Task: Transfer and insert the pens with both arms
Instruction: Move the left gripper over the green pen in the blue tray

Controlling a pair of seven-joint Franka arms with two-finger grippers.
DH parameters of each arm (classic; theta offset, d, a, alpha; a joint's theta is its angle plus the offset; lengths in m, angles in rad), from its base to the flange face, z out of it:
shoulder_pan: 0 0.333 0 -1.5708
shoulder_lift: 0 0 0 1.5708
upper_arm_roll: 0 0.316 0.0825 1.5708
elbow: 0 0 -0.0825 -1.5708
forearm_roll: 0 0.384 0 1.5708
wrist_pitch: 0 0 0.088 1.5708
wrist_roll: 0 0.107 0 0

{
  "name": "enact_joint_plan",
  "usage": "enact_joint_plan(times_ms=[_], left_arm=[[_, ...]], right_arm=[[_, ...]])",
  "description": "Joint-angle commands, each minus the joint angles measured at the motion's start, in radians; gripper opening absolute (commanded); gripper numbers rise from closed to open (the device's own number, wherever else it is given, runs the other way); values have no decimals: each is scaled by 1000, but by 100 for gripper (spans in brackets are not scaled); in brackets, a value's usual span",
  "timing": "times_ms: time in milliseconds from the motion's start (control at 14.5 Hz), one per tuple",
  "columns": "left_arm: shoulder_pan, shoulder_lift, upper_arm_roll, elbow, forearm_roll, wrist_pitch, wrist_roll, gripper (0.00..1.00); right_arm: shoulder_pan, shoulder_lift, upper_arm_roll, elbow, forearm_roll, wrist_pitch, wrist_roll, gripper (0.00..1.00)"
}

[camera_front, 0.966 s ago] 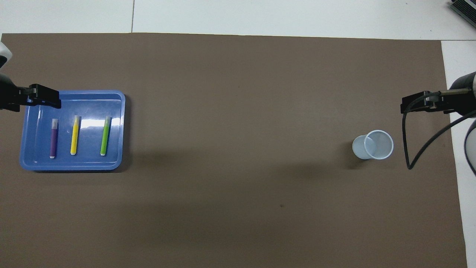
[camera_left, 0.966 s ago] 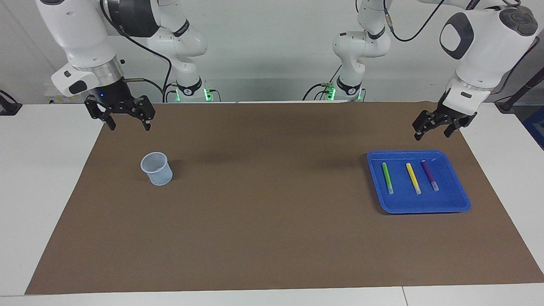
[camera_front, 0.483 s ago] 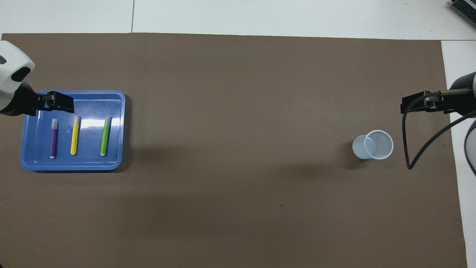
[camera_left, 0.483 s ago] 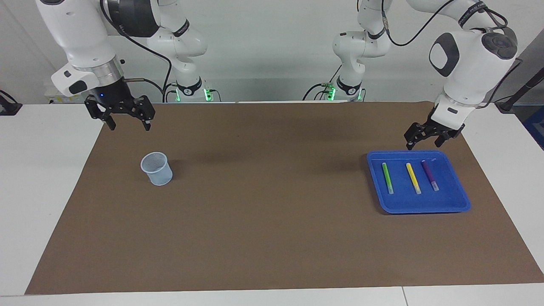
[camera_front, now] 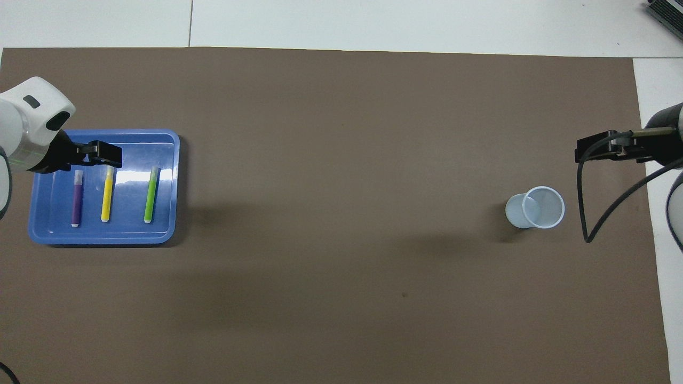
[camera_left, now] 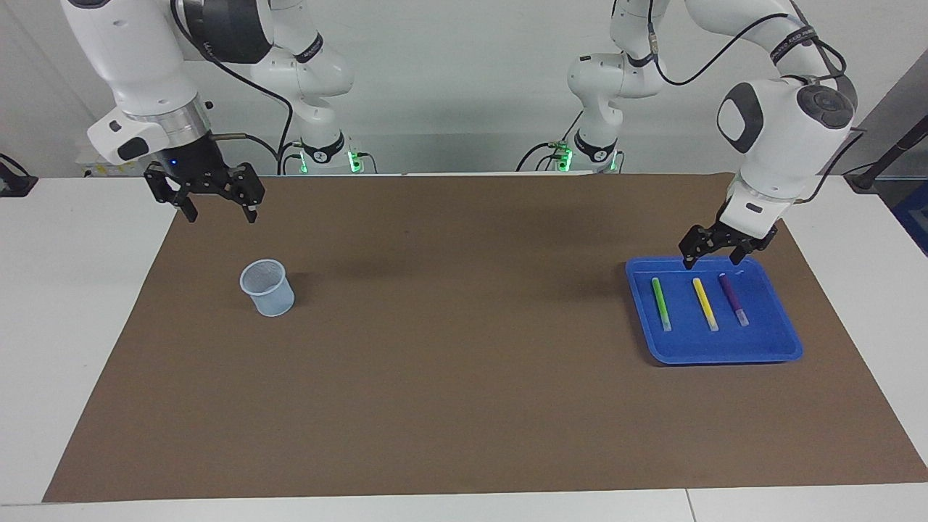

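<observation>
Three pens lie side by side in a blue tray toward the left arm's end of the table: green, yellow and purple. Their pale cap ends point away from the robots. My left gripper hangs open above the tray, high over the pens, touching none. My right gripper waits open and empty in the air at the right arm's end.
A pale blue cup stands upright on the brown mat toward the right arm's end, a little nearer the robots than the right gripper. A black cable loops down from the right wrist beside the cup.
The left arm has lowered, bringing its open gripper down nearer the tray. The right arm, pens and cup have not moved.
</observation>
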Motion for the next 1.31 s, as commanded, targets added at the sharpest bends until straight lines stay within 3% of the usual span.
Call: enact_joint_plan(times_ms=[0,414,1242], left_arm=[[-9,0,6,-45,-7,64,15,100],[-4,22,6,-114,-7,182,16,100],[-1,188,5,-114,-7,318,56,100]], right_arm=[[-8,-4,6,4,-8,-4,-11,100],[-8,-4,6,4,-8,-4,-11,100],[-10,-4,6,4,-8,-4,-11,100]])
